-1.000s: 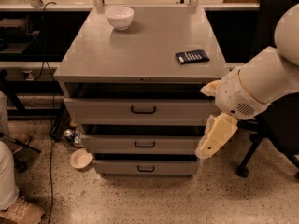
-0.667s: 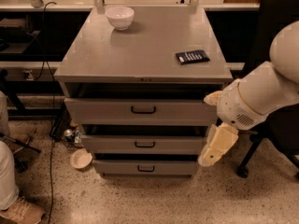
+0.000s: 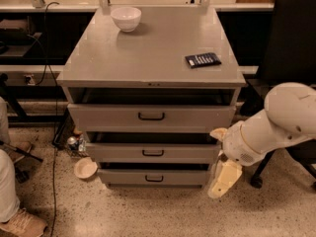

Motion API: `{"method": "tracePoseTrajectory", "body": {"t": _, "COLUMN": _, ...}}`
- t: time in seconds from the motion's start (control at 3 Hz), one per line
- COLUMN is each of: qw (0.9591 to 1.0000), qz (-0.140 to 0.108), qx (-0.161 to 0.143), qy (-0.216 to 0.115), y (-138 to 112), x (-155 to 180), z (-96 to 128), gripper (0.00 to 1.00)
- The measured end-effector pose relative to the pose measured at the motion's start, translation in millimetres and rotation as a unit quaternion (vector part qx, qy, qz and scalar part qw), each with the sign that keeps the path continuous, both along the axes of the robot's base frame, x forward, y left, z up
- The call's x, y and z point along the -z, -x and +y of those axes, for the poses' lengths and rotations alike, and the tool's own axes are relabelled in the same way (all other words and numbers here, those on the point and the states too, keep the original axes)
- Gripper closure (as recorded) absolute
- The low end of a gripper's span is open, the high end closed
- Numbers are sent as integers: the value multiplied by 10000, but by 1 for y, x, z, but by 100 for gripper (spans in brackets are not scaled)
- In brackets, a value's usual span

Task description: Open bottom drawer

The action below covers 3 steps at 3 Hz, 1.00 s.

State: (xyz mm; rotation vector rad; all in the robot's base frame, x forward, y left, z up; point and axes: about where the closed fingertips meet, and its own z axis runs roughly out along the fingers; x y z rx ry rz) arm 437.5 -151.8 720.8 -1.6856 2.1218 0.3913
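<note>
The grey cabinet (image 3: 153,58) has three drawers. The bottom drawer (image 3: 154,177) is the lowest, with a low grey front and a small black handle (image 3: 154,178) in its middle; it stands slightly pulled out. My gripper (image 3: 223,180) is cream-coloured, hangs from the white arm (image 3: 276,122) and sits at the cabinet's lower right corner, beside the right end of the bottom drawer. It is to the right of the handle and not touching it.
The middle drawer (image 3: 153,152) and top drawer (image 3: 150,116) are above. A white bowl (image 3: 126,18) and a dark flat object (image 3: 203,59) lie on the cabinet top. A small bowl (image 3: 85,168) and a can (image 3: 72,142) sit on the floor at left. A black chair (image 3: 291,38) stands at right.
The arm and gripper have dropped lower along the cabinet's right side, from level with the middle drawer to level with the bottom drawer. The drawers have not moved.
</note>
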Motion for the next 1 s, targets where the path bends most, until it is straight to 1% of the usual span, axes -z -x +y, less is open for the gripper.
{"method": "tracePoseTrajectory", "body": {"t": 0.33, "qw": 9997, "qz": 145, "qx": -191, "qy": 15, "y": 2, "x": 66, "z": 9, "gripper": 0}}
{"method": "tracePoseTrajectory", "body": {"t": 0.67, "qw": 9990, "qz": 347, "qx": -274, "qy": -27, "y": 3, "x": 106, "z": 16, "gripper": 0}}
{"method": "tracePoseTrajectory", "body": {"t": 1.0, "qw": 9992, "qz": 334, "qx": -231, "qy": 5, "y": 2, "x": 113, "z": 14, "gripper": 0}}
